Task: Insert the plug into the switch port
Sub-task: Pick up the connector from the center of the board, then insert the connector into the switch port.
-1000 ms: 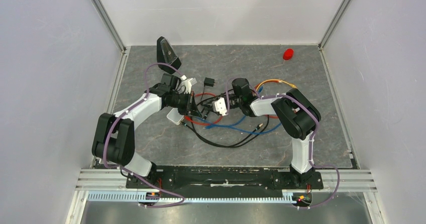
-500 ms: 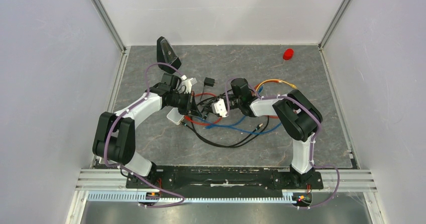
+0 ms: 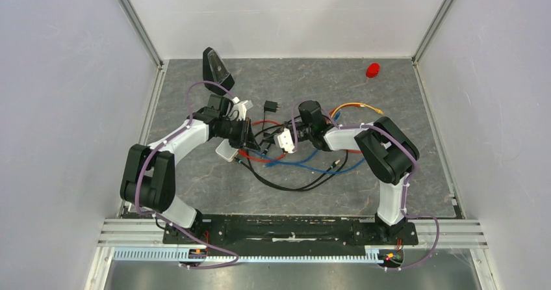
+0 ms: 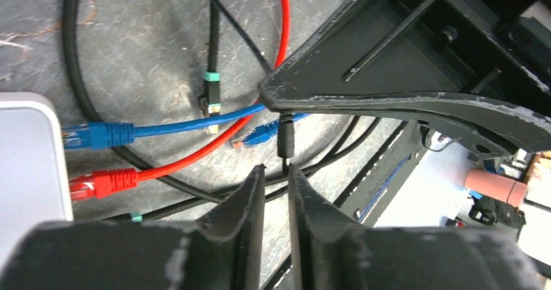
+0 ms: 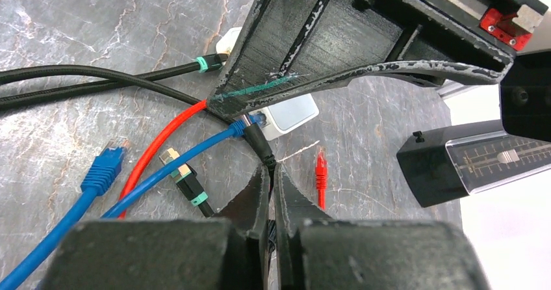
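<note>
Left wrist: red plug [image 4: 104,183] at box [image 4: 29,153]

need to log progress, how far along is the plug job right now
Done: the right gripper is shut on the tail of the black plug. In hand: the left gripper stands slightly open right by that plug. Left: its tip is well apart from the white box, so lining it up and pushing it in is not yet done.
</note>
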Controlling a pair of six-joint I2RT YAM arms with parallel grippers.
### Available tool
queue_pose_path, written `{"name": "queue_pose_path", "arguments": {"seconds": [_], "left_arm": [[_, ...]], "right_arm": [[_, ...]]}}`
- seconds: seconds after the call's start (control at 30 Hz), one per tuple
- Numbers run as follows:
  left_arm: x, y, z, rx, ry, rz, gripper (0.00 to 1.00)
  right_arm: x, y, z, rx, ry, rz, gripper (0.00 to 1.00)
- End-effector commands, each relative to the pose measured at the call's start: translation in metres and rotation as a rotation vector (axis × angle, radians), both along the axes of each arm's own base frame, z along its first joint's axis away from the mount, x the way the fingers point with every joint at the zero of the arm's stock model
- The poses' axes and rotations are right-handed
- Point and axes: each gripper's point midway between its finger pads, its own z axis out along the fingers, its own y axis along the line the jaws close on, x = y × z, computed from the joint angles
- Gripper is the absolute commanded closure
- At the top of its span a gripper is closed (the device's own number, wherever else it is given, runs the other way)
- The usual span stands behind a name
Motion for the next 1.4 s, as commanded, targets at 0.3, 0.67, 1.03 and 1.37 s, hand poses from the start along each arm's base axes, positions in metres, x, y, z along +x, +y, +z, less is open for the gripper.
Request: {"name": "queue_pose_path", "arguments": {"seconds": [0.3, 0.67, 1.03, 1.37], "left_arm": [[0.073, 0.139, 0.009, 0.349, -0.106, 0.667, 0.55], [0.05, 0.132, -0.014, 0.578, -0.063, 0.49, 0.46], [0.059, 0.119, -0.013, 0.601, -0.288, 0.115, 0.26], [0.057, 0.096, -0.032, 0.497, -0.34, -0.062, 0.24]], "right_arm": [[0.068, 0.004, 0.03, -0.03, -0.228, -0.289, 1.0], [0.066, -0.008, 0.052, 0.079, -0.194, -0.348, 1.0], [0.05, -0.019, 0.076, 0.177, -0.169, -0.325, 1.0], [0.054, -0.032, 0.078, 0.205, -0.162, -0.352, 1.0]]}}
